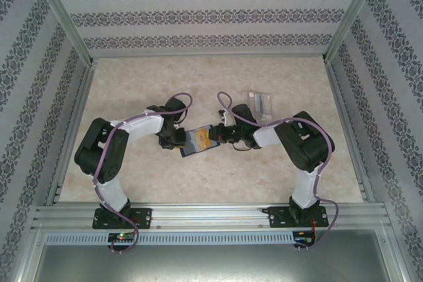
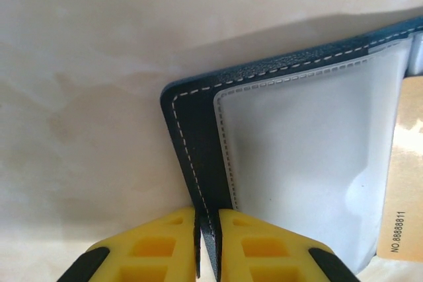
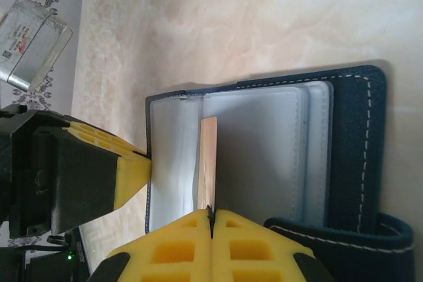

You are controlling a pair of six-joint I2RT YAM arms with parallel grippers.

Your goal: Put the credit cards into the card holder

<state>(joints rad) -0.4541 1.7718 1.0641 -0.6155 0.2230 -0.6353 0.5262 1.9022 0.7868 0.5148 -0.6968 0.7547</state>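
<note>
The left arm (image 1: 125, 133) and right arm (image 1: 294, 137) meet mid-table with the open card holder (image 1: 196, 141) between them, so there is no way through there. The far table (image 1: 198, 77) has open room, except a clear box (image 1: 262, 102) just behind the right arm. Walls (image 1: 198, 14) close three sides.

An open card holder (image 1: 188, 147) is skewed near the centre of the table (image 1: 132, 90), with an orange-yellow credit card (image 1: 199, 138) showing against its inside. The left gripper (image 1: 176, 139) meets the holder at 9 o'clock and the right gripper (image 1: 215, 135) at 3 o'clock. How the left jaws stand is too small to tell; the right jaws are shut. A clear plastic box (image 1: 261, 102) sits at 2 o'clock from the holder, apart from it, close beside the right arm's wrist.
</note>
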